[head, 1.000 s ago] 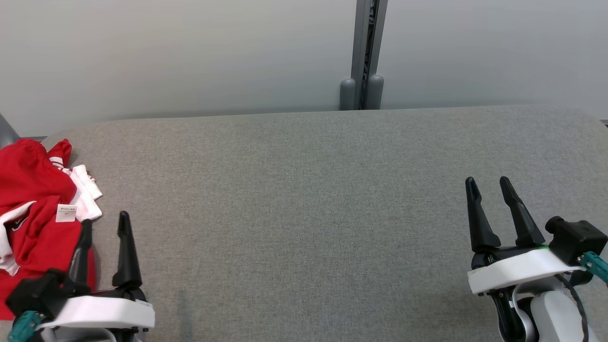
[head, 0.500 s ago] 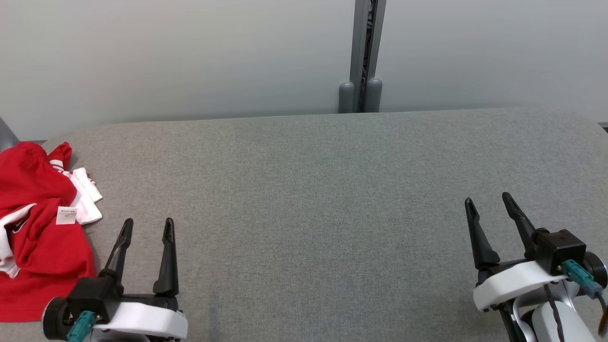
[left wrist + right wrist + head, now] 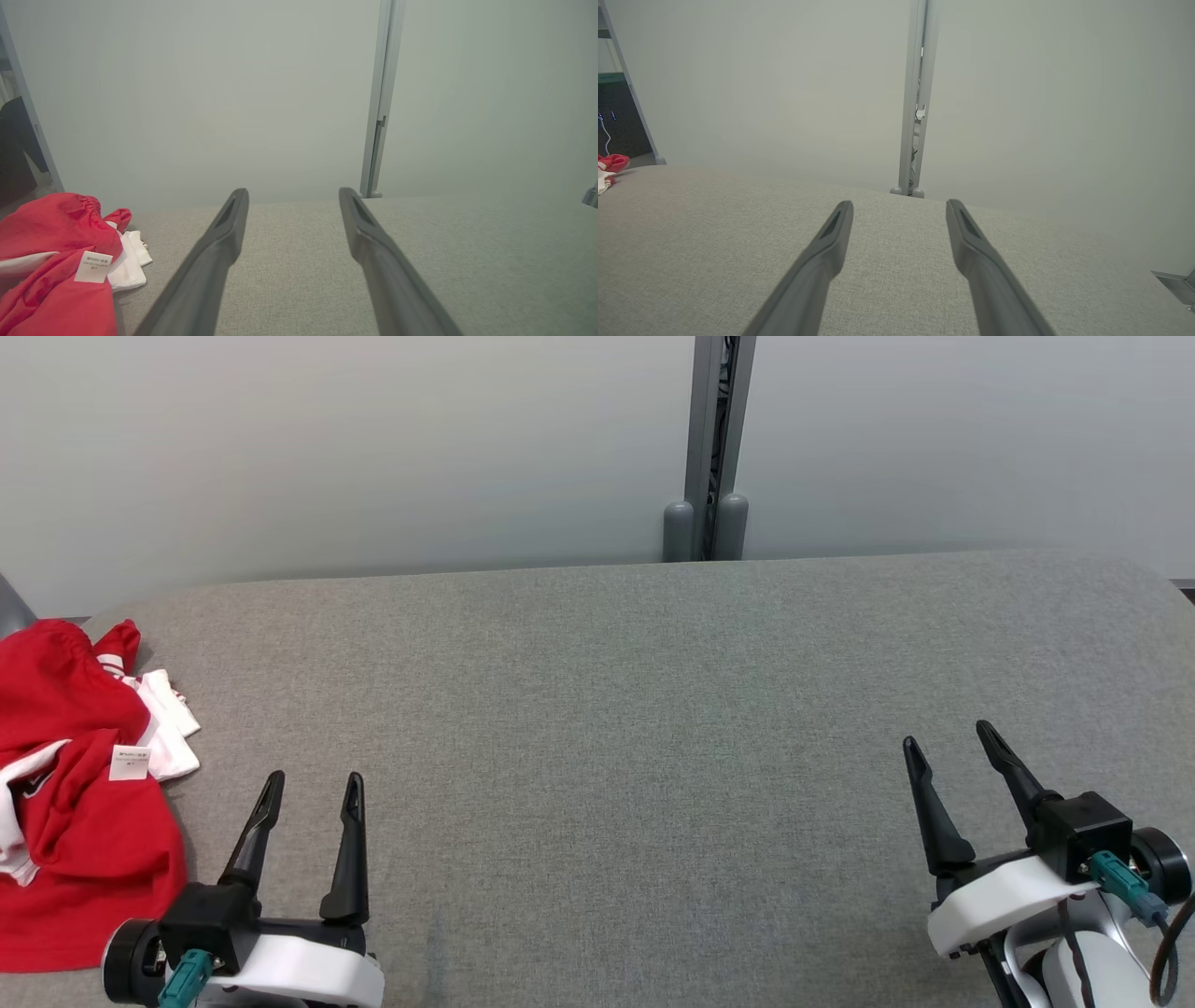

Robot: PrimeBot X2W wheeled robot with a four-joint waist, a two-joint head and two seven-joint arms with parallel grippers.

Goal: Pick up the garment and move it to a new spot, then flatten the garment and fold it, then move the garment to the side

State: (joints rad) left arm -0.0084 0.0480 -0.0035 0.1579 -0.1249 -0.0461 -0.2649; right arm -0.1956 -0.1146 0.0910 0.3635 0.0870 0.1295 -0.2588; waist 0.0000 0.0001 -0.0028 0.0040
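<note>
At the left edge of the grey surface, the red-and-white garment lies crumpled, with nothing holding it.
The left tool, which a second ago stood over the cloth's near edge, has drawn off to the right and now stands just beside it, fingers spread wide and empty. The right tool, equally wide and empty, has sunk a little at the far right, well apart. The pick-up looks not yet made.
</note>
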